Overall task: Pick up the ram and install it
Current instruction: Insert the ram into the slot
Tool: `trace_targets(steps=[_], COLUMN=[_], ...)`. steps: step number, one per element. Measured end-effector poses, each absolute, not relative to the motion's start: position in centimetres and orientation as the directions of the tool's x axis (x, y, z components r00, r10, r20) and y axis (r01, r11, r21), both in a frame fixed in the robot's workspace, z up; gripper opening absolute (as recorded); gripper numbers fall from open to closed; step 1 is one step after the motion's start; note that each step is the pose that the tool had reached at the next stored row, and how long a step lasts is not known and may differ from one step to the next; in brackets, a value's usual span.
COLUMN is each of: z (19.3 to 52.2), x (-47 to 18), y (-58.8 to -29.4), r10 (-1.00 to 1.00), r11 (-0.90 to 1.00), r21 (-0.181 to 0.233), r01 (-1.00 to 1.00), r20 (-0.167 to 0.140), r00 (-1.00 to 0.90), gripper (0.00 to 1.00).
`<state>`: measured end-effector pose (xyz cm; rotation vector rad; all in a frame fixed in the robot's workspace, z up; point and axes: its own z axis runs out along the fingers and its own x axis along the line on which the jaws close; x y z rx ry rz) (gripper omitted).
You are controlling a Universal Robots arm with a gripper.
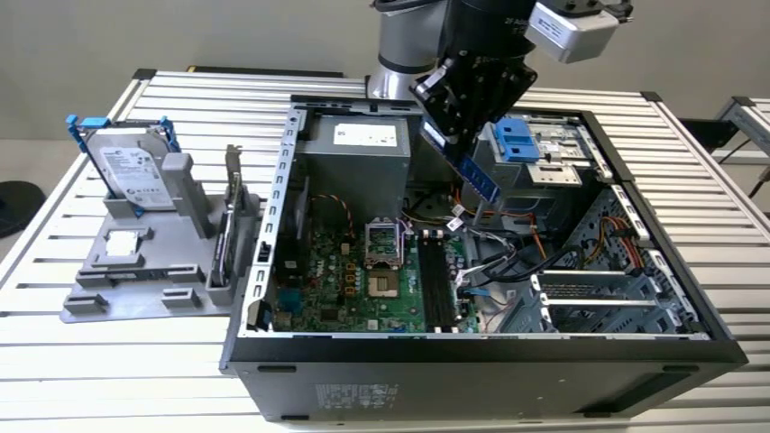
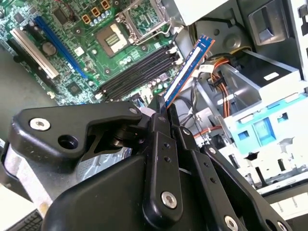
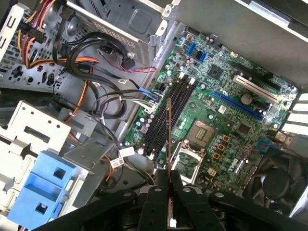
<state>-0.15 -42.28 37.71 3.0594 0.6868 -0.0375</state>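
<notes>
Long, slim, dark-blue ram (image 2: 186, 70)

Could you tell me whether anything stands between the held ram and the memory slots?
Nothing visible does: the ram, clamped in the gripper, hangs above the empty memory slots; cables lie beside them.

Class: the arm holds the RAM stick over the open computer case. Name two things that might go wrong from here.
1. The end effector grips the ram near its middle, and it hangs slanted, not yet in the memory slots; it may meet a slot skewed and fail to seat.
2. Loose cables lie beside the slots and might snag the stick.
</notes>
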Motion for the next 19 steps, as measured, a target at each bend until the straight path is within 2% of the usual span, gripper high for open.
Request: trace_targets(steps=[19], z=[37.71], x=[-0.15], y=[-42.28], r10=[0.268], r11=[-0.963], r21=[-0.001], r01=[0.268], r20=[-0.028], r00=[0.963], gripper=[0.00])
